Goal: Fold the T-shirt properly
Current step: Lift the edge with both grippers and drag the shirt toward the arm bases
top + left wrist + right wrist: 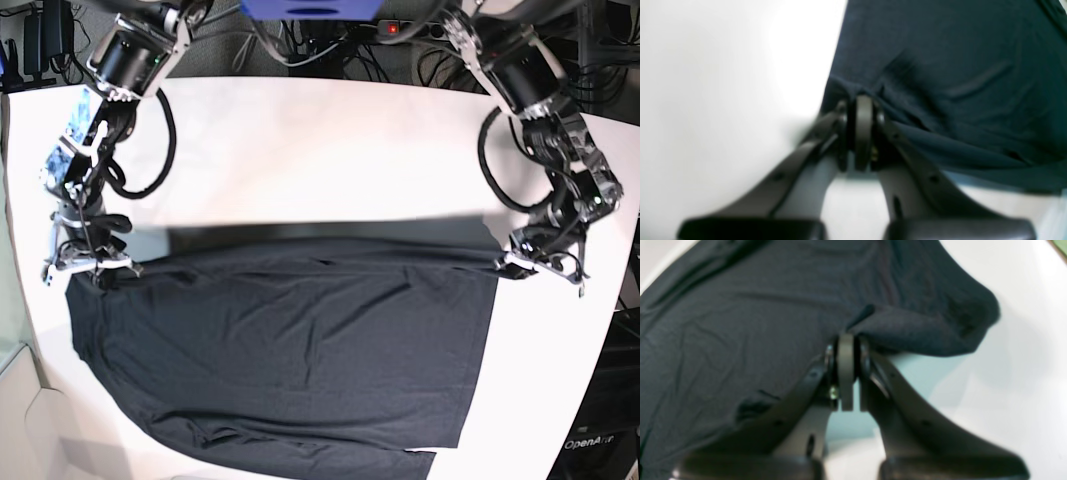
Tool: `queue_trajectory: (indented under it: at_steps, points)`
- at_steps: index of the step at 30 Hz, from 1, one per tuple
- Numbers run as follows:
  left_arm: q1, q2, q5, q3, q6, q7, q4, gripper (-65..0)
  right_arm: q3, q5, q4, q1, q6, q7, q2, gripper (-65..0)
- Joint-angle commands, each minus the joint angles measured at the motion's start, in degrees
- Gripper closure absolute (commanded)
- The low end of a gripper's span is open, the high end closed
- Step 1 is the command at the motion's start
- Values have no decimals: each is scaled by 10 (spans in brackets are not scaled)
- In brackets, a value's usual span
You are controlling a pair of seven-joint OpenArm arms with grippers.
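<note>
White and smooth, the table fills the base view, with a tangle of dark cables and equipment behind its far edge at 12 o'clock. Across the near half lies the T-shirt, a broad dark charcoal sheet of thin, soft knit, matte and without print, creased by shallow wrinkles. Its upper hem is drawn into a nearly straight line from 9 o'clock to 3 o'clock, lifted enough to lay a grey shadow on the table behind it.

At the 3 o'clock corner the left gripper has its fingers pressed together on a bunched fold of the T-shirt's edge; the fabric puckers into short ridges where it enters them. At the 9 o'clock corner the right gripper is likewise pinched closed on the T-shirt, a rounded flap of cloth hanging past it.

Toward 6 o'clock the cloth runs out of the base view, so its lower edge is only partly seen. Bare white table stretches wide from the hem to 12 o'clock, and narrower strips lie beyond both side edges of the garment.
</note>
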Motion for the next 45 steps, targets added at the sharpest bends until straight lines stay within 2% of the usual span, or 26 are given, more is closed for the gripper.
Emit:
queue_trajectory:
  at_steps: [1, 11, 17, 23, 30, 35, 45]
  points:
    - [-23, -11, -10, 1, -1, -10, 2, 0, 1, 6, 0, 19, 4, 13, 14, 0]
    - [-72, -11, -10, 2, -1, -10, -13, 0, 1, 7, -98, 70, 4, 16, 52, 0]
    - [-108, -14, -10, 38, -1, -12, -60, 0, 1, 7, -120, 100, 5, 17, 55, 0]
    - [-124, -16, -9, 87, -1, -78, -111, 0, -8, 6, -120, 114, 5, 17, 55, 0]
    - [-165, -44, -9, 99, -1, -127, -196, 0, -43, 6, -120, 129, 4, 18, 69, 0]
    - [-187, -66, -10, 99, -1, -148, -244, 0, -43, 6, -120, 133, 4, 18, 72, 0]
    - [-197, -65, -10, 100, -1, -170, -251, 0, -43, 6, -121, 140, 4, 18, 82, 0]
